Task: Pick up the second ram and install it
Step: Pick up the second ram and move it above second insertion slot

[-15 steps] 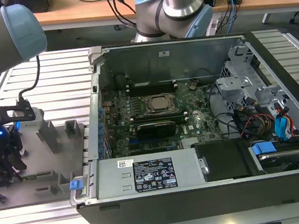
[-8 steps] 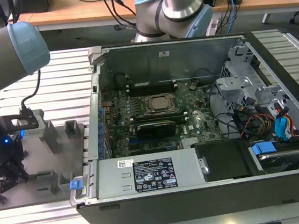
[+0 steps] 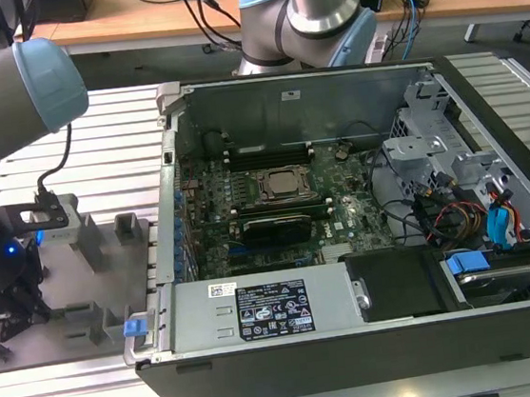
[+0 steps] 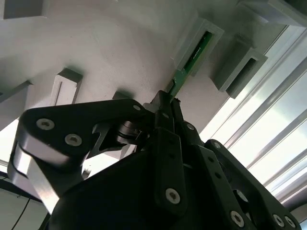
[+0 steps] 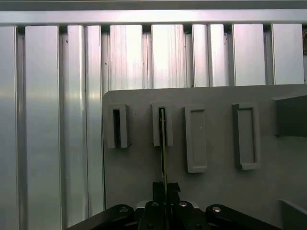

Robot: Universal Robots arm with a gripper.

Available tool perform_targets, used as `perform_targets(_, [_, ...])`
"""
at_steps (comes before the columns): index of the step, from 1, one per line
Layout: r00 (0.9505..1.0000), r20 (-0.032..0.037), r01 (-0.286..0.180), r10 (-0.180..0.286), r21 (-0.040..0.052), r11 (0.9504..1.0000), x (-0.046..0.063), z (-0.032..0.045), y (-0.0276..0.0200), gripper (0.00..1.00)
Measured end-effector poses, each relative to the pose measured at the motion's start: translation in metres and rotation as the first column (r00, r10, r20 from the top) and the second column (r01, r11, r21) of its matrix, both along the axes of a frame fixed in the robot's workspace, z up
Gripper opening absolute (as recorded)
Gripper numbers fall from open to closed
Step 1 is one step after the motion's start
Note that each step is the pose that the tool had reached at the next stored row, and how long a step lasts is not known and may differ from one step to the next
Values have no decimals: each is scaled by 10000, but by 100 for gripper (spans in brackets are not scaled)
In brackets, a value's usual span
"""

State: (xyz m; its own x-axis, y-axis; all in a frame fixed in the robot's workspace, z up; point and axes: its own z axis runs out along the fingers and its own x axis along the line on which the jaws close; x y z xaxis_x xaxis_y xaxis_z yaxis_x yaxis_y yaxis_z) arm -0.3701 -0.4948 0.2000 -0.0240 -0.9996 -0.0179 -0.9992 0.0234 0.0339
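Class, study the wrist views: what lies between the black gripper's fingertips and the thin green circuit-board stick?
Nothing: in both wrist views the gripper pinches the stick at its near end, its far end in a grey slotted holder.

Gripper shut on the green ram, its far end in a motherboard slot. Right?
No. The gripper is shut on the ram, but its far end sits in a grey holder on the fixture plate, as the second wrist view shows.

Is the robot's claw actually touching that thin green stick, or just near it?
Touching. In the second wrist view the gripper pinches the second ram from both sides, with no gap.
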Motion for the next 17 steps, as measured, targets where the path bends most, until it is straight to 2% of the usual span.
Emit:
perform_targets(10, [10000,0,0,0,55,10000,0,10,-1,14])
perform_targets(17, [10000,0,0,0,55,10000,0,144,3,14])
